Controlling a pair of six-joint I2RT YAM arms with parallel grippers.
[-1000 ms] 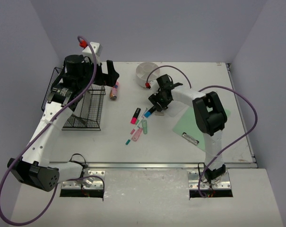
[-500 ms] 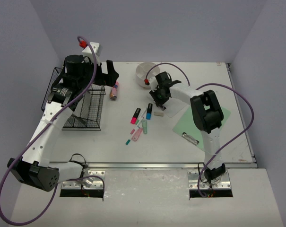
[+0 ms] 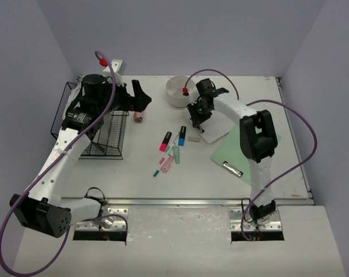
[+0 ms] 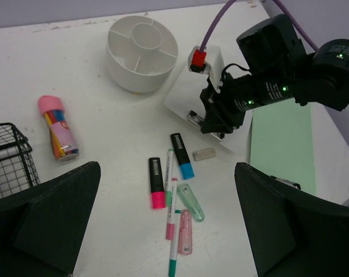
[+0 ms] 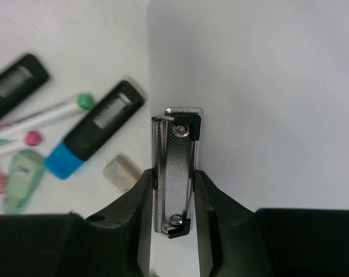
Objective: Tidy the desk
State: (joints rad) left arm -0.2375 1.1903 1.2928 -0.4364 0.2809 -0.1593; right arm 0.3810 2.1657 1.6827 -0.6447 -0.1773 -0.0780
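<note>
From above, my right fingers (image 3: 195,122) are down on the near-left edge of the white clipboard (image 3: 213,131), which lies flat mid-bench (image 3: 142,182), overlapping the green clipboard (image 3: 252,151). My left fingers (image 3: 141,92) hang beside the wire basket (image 3: 105,135), well apart from that board. The right arm is plainly the nearer one for this job.

In the left wrist view, my left fingers (image 4: 53,213) stand wide apart with nothing between them, high over the loose pens. Across the bench (image 4: 99,109) I can see my right fingers meeting the clip (image 4: 194,119) at the white clipboard's (image 4: 181,92) edge.

The right wrist view settles it. The clip (image 5: 175,170) lies straight ahead, its long axis running away from my wrist, and my right fingers (image 5: 134,205) press against its two long sides, clamped on it. The white clipboard (image 5: 266,81) spreads ahead and to the right. The blue highlighter (image 5: 96,131) and eraser (image 5: 121,172) sit just left on the bench (image 5: 76,32). I judge any pull must follow the clip's axis, or the board will swing into them.
</note>
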